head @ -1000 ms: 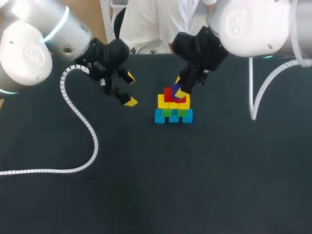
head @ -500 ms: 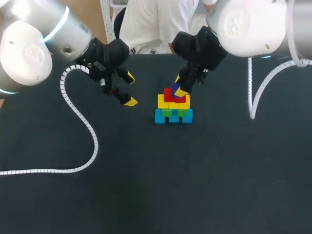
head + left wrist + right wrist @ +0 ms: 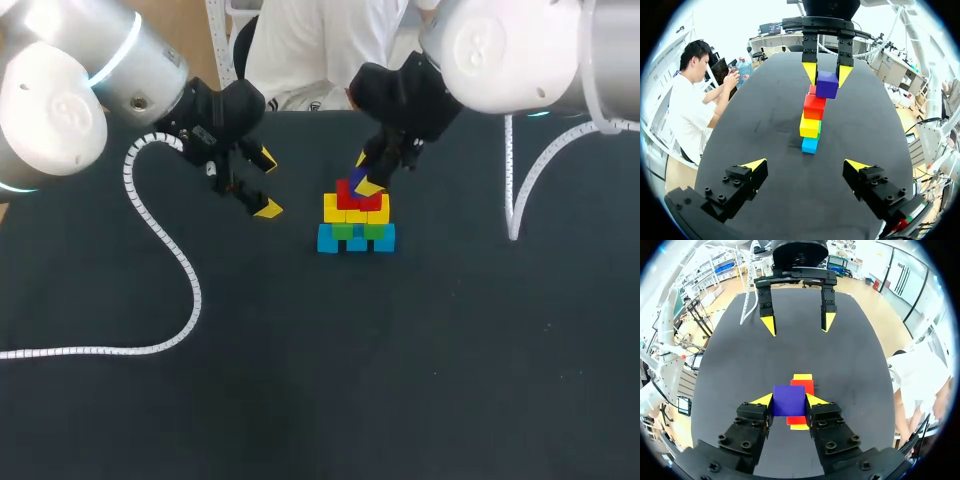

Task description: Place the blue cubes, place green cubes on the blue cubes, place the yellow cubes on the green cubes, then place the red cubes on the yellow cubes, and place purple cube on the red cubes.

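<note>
Landmark: a stepped stack of small plastic cubes on the black table, with the blue cubes at its base, then the green cubes, the yellow cubes and the red cubes at its top.
Purple cube: the small purple plastic cube is at the stack's very top, over the red cubes. I cannot tell whether it rests on them or hangs just clear.
Right gripper: the right gripper is directly above the stack, its yellow tips pressed on two opposite faces of the purple cube, gripping it.
Left gripper: the left gripper is beside the stack and apart from it, fingers spread wide with nothing between them.
Step in hand: probably seating the purple cube, the last layer.
Doing it well: centre the cube over the red cubes with its faces square to the stack, lower it straight until it bears on them, then part the fingers evenly and lift vertically.
Risk: any sideways drag at release could shove the narrow upper layers off the stack.
</note>
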Robot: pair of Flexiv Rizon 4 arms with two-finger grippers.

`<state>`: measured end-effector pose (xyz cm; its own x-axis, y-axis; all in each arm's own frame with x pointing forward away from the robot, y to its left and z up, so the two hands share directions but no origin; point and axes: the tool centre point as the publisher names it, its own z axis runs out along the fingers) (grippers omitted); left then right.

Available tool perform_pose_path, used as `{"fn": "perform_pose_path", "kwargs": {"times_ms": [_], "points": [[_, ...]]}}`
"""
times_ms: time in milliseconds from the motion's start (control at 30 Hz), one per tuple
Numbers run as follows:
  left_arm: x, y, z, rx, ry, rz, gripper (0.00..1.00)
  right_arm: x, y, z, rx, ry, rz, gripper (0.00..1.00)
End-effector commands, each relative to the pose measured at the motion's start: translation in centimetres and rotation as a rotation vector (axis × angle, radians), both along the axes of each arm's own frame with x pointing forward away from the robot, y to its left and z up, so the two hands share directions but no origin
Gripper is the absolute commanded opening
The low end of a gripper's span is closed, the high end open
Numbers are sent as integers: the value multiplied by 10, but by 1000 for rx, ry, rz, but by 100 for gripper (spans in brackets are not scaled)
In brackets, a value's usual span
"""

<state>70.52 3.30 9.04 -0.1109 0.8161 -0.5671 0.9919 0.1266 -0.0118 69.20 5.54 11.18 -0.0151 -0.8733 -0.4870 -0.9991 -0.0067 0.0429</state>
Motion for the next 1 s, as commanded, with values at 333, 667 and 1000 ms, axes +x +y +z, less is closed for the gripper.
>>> {"fn": "perform_pose_path", "kwargs": {"times_ms": [333, 667, 1000], "points": [[2, 1, 0, -1, 2, -4, 100, 4, 0, -1, -7, 4, 2, 0], [2, 1, 0, -1, 2, -4, 100, 6, -1, -3, -13, 7, 0, 0], [2, 1, 0, -1, 2, -4, 100, 5, 2, -3, -31, 3, 9, 48]]}}
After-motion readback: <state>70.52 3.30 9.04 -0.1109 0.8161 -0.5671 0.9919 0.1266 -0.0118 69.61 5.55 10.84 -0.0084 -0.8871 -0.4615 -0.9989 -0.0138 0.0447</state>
